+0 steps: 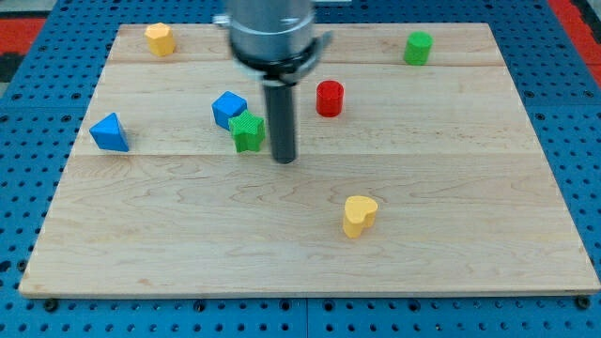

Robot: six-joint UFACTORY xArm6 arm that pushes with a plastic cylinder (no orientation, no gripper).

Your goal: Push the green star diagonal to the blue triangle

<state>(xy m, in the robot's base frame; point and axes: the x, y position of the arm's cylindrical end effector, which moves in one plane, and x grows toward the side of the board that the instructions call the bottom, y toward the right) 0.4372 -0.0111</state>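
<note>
— Where's the green star?
— Left of centre on the table, touching the blue cube; blue triangle far left.
— Fingers?
— None; my tip sits just right of the star.

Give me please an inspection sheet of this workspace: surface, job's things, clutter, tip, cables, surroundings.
Surface: wooden board, flat.
Job's things: green star touching blue cube; blue triangle toward the view's left.
Clutter: red cylinder, green cylinder, yellow heart, another yellow block.
Grippers: none; my tip just right of the green star.
Cables: nothing seen.
Surroundings: blue pegboard around the board.
</note>
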